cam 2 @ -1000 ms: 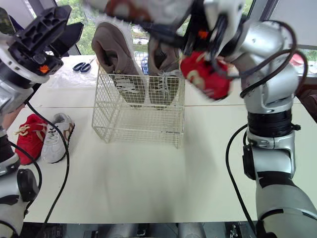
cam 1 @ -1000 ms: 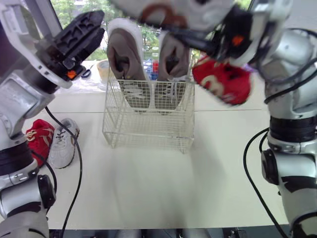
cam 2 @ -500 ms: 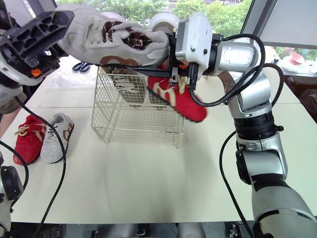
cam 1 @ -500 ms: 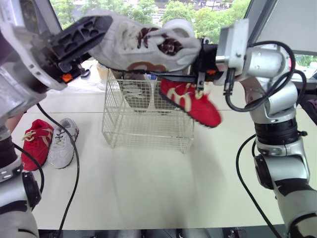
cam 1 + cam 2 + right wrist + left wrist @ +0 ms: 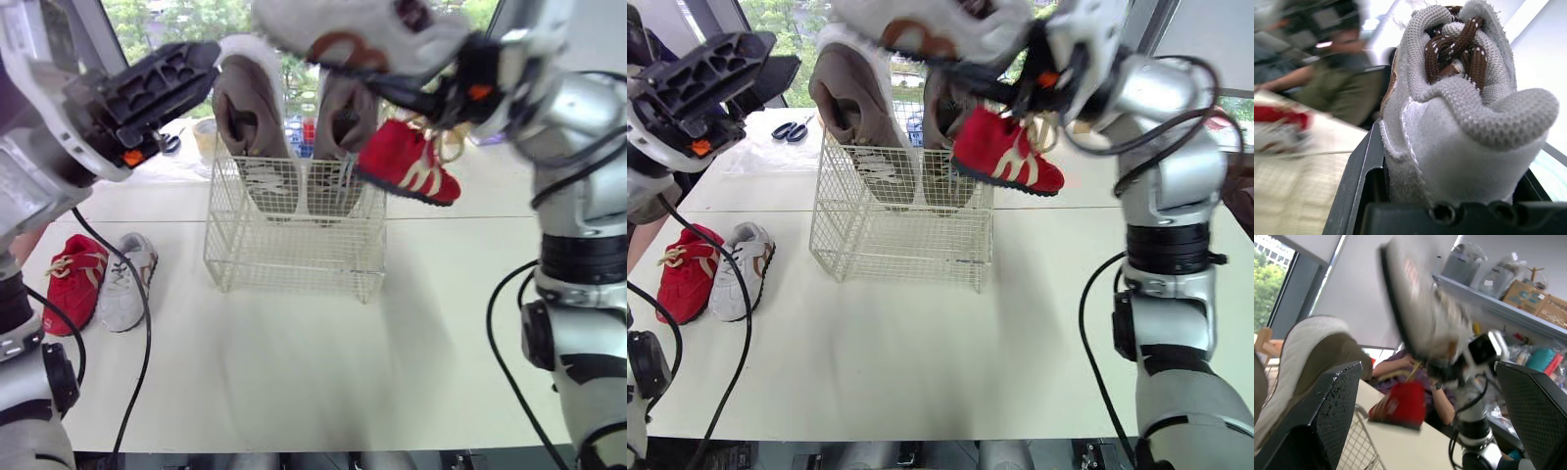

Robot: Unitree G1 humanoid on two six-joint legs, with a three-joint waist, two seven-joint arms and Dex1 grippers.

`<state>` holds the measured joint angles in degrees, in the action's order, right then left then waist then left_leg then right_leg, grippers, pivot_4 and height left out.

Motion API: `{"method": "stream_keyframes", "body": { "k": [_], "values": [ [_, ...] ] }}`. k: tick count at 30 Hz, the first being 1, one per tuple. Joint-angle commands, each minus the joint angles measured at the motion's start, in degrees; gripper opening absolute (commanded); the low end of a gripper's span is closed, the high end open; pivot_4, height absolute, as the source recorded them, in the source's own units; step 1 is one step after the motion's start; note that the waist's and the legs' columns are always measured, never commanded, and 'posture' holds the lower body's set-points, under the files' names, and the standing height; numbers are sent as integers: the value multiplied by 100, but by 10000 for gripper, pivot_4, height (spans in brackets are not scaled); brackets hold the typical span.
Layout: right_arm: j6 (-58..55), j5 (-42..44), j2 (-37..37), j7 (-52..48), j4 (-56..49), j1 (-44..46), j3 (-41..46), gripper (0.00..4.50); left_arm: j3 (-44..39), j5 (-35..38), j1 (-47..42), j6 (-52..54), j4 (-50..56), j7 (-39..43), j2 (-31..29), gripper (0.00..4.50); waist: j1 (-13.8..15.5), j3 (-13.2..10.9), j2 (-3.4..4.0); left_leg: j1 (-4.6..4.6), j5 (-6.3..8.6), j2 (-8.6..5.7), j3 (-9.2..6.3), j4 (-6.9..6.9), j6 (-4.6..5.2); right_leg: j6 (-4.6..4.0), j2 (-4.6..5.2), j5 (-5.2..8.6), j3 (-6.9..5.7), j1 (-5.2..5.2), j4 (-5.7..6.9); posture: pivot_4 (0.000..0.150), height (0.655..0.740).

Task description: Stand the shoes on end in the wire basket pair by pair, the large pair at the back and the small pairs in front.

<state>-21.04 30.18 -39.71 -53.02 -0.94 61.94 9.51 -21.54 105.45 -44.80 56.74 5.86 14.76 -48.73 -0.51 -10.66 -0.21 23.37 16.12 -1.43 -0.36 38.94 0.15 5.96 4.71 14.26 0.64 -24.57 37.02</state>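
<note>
My right gripper (image 5: 1043, 73) is shut on a grey shoe with brown laces (image 5: 362, 27), held high above the wire basket (image 5: 294, 250). A small red shoe (image 5: 407, 162) hangs just below that gripper, by the basket's right top corner. Two large brown-grey shoes (image 5: 250, 127) (image 5: 338, 137) stand on end at the back of the basket. My left gripper (image 5: 162, 78) is open and holds nothing, raised left of the basket. On the table at the left lie another red shoe (image 5: 69, 279) and a small white shoe (image 5: 127, 284), side by side.
Scissors (image 5: 789, 129) and a roll of tape (image 5: 204, 137) lie on the table behind the basket's left side. A seated person (image 5: 1415, 369) is beyond the table. Bare tabletop (image 5: 323, 362) stretches in front of the basket.
The right arm has swung the grey shoe to the right, away from the left gripper. The red shoe beneath it has levelled out by the basket's right top corner.
</note>
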Motion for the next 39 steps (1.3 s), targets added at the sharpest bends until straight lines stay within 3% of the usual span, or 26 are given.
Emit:
{"method": "stream_keyframes", "body": {
  "k": [1, 6, 12, 17, 22, 28, 34, 39],
  "values": [
    [-639, 414, -504, 287, -300, -315, 763, 16329, -144, -49, 0, -177, 154, 68, 62, 45000, -3, 0, 0, 0, 0, 0, 0, -2, 0, 0, 0, 0, 0, 0, -1, 1500, 7400],
    [-1047, 286, -1125, 328, -336, -1699, 1252, 16329, -56, -238, 78, -240, 152, 148, 283, 45000, -10, 1, -1, -2, 1, 0, 4, -4, 3, -1, 0, 0, 4, 3, -3, 1500, 7400],
    [-1071, 284, -954, 513, -8, -3079, 1574, 16329, 22, -485, 127, -228, 109, 244, 482, 45000, -24, 0, -2, -2, 1, 1, 8, -5, 5, 0, -6, 0, 6, 2, 0, 1500, 7400],
    [-402, -595, -901, 594, 613, -3668, 917, 16329, 41, -677, 212, -210, 155, 244, 592, 45000, -26, 1, -1, -5, 1, 2, 12, -5, 6, 1, -20, 0, 9, 1, 5, 1500, 7400],
    [-129, -1074, -689, 347, 1150, -3699, 105, 16329, 59, -913, 422, -205, 306, 242, 673, 45000, -27, 0, -2, -7, 1, 2, 14, -3, 6, 1, -25, 0, 9, 4, 6, 1500, 7400],
    [64, -1363, -844, -89, 1530, -3786, -303, 44321, 15, -1050, 760, -295, 626, 122, 795, 45000, 0, 0, -2, -6, 1, 0, 13, 1, 5, 2, -21, 0, 9, 5, 4, 1500, 7400],
    [-555, -1024, -1586, -640, 867, -3621, -13, 44321, -43, -1017, 1084, -445, 907, -49, 897, 45000, -1, 0, -2, -6, 1, 0, 9, 6, 5, 2, -17, 0, 8, 8, 4, 1500, 7400],
    [-1281, -719, -1720, -832, 508, -3155, -109, 44321, 48, -1137, 1109, -551, 925, -65, 1031, 45000, -19, 1, -4, -9, 1, 6, 9, 6, 5, 1, -17, 0, 9, 8, 4, 1500, 7400]
  ]
}}
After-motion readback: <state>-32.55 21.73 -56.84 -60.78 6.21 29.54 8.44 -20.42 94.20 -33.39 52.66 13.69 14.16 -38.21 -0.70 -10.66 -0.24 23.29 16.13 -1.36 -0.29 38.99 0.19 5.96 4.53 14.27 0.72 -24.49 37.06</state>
